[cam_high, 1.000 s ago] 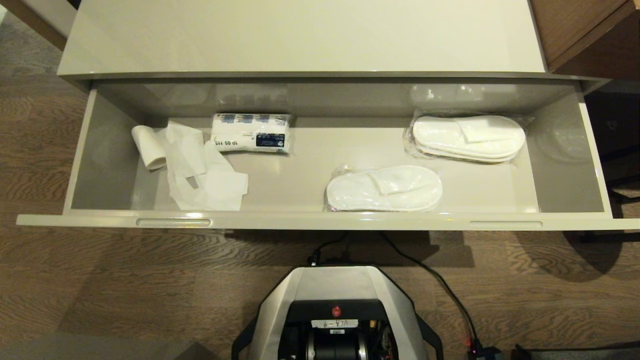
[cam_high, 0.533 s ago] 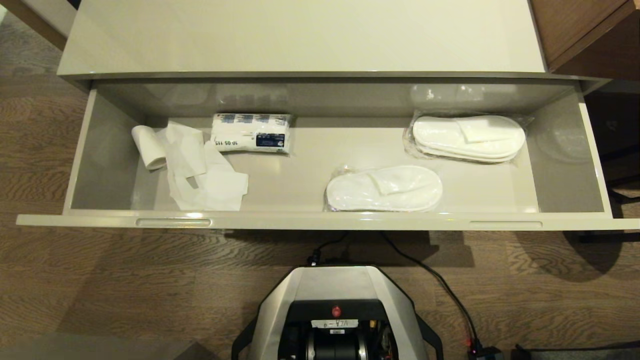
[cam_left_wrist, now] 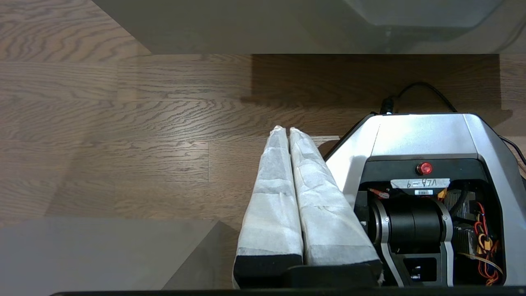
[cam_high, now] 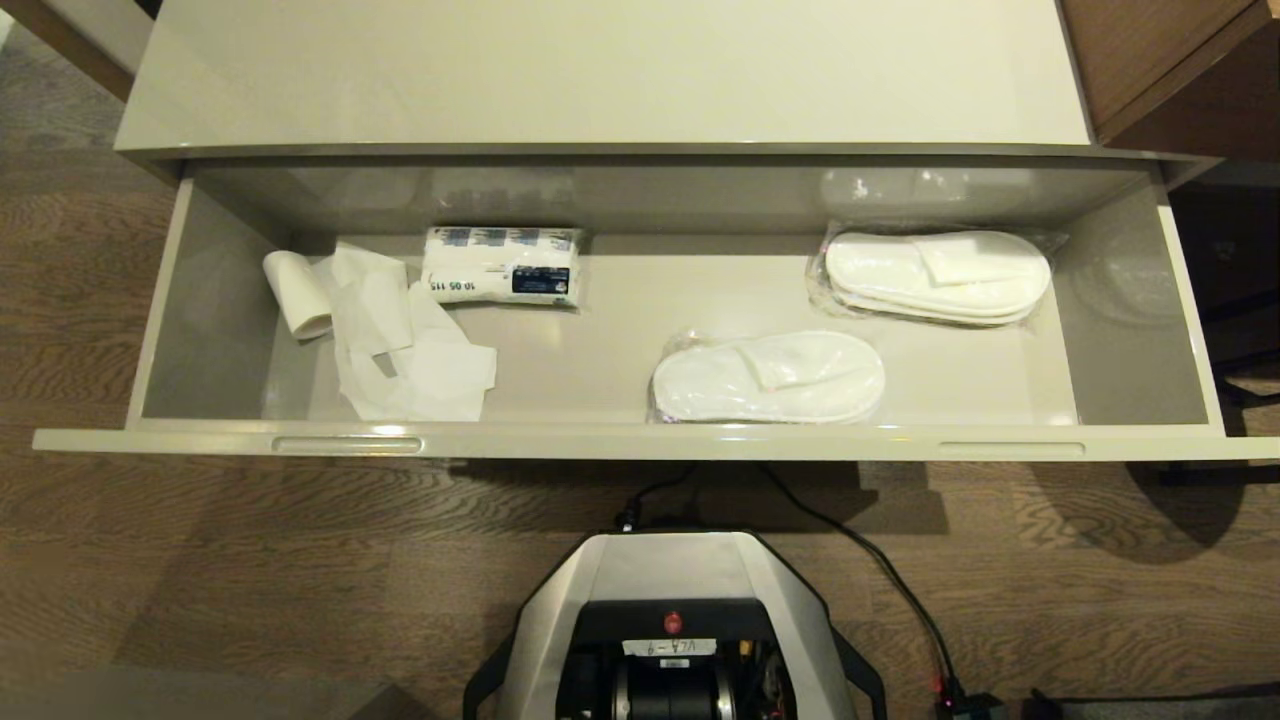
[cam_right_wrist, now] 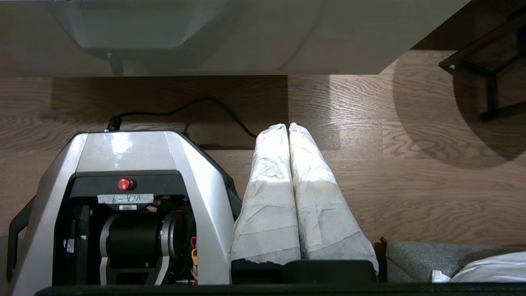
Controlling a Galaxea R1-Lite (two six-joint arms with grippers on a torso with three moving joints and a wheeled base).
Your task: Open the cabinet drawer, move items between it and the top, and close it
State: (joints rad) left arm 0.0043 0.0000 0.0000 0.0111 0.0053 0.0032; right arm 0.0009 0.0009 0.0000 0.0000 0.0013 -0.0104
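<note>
- Head view: the cabinet drawer is standing pulled fully out across the middle of the frame, with the cabinet top lying bare above it. Inside, a paper roll with its loose tail is lying at the left, a printed white packet is sitting just right of it near the back wall, one wrapped slipper pair is resting at lower centre close to the front edge, and a second slipper pair is lying at the upper right. The robot's base is showing at the bottom centre; neither arm is appearing here.
- Left wrist view: the left gripper is hanging over the wooden floor beside the base, its two padded fingers pressed together on nothing.
- Right wrist view: the right gripper is hanging the same way on the base's other side, fingers together and empty (a black cable is running across the floor just behind them).
- Risks, as a judgement: the clear wrapping on the slippers is probably slippery, so a pinch on film alone could let a pair slide out on the way up to the top; the roll's trailing tail could drag or snag on the drawer's front edge; and the near slipper pair is sitting so close to that edge that fingers coming down could be hitting the rim.
</note>
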